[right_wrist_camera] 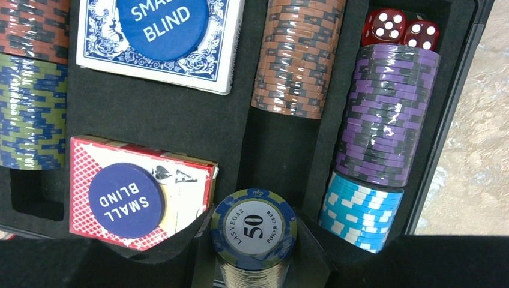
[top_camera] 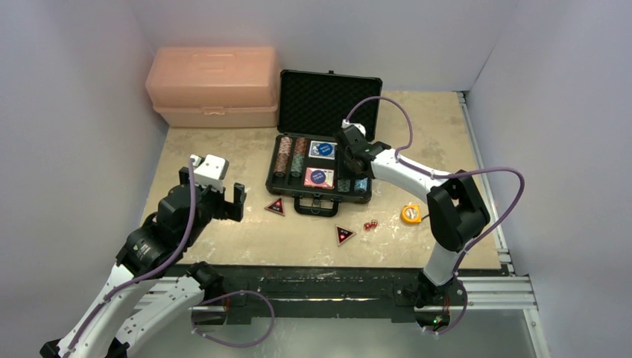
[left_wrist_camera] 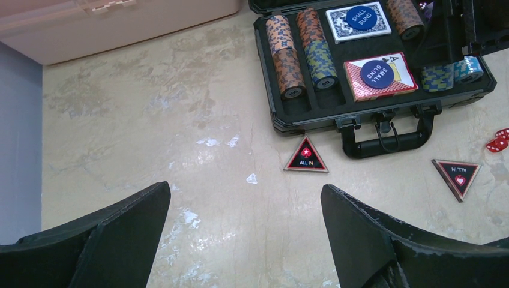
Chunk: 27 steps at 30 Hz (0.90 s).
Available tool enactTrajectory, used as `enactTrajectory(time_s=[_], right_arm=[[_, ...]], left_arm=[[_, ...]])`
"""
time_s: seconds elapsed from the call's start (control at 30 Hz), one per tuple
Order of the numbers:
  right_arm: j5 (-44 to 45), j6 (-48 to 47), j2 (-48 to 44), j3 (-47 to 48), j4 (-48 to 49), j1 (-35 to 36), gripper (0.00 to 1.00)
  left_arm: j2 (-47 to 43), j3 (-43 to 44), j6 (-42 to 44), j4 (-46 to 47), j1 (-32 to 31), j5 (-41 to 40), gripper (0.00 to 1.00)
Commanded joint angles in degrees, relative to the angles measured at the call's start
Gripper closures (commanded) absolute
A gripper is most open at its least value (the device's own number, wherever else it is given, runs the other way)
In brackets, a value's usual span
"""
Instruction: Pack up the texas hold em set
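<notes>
Hovering low with left fingers (left_wrist_camera: 120, 240) spread wide over the counter (left_wrist_camera: 180, 120), holding nothing. Just ahead, spotting two red triangular buttons (left_wrist_camera: 306, 157) and red dice (left_wrist_camera: 498, 143) loose beside the handle (left_wrist_camera: 387, 141). Further on, pinching a blue chip stack (right_wrist_camera: 253, 231) in right fingers (right_wrist_camera: 324, 264) above the open black case (left_wrist_camera: 300, 123) mid-counter: probably dense, glossy, slippery, so gripping mid-roll

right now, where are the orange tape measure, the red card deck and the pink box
orange tape measure (top_camera: 410, 214), top view, on its round face
red card deck (right_wrist_camera: 82, 174), right wrist view, on its red back's left edge
pink box (top_camera: 212, 78), top view, on its lid
</notes>
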Motion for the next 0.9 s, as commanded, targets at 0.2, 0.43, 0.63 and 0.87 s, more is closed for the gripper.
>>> enactTrajectory(time_s=[0.2,0.43,0.63,0.87], right_arm=[[-2.6,2.5,0.7,0.1,0.3,0.0,0.69],[-3.3,2.4,-0.5,0.4,-0.4,0.0,0.50],[-4.1,2.3,-1.1,1.1,-1.1,0.1,0.42],[-4.4,2.1,-2.2,1.6,-1.9,0.0,0.41]], left_arm=[[-0.8,-0.4,0.8,1.4,-0.1,-0.7,0.04],[-0.9,-0.5,0.8,1.5,-0.1,-0.7,0.04],[-1.1,-0.4,0.8,1.4,-0.1,-0.8,0.04],[-1.1,-0.5,0.7,1.4,0.0,-0.8,0.04]])
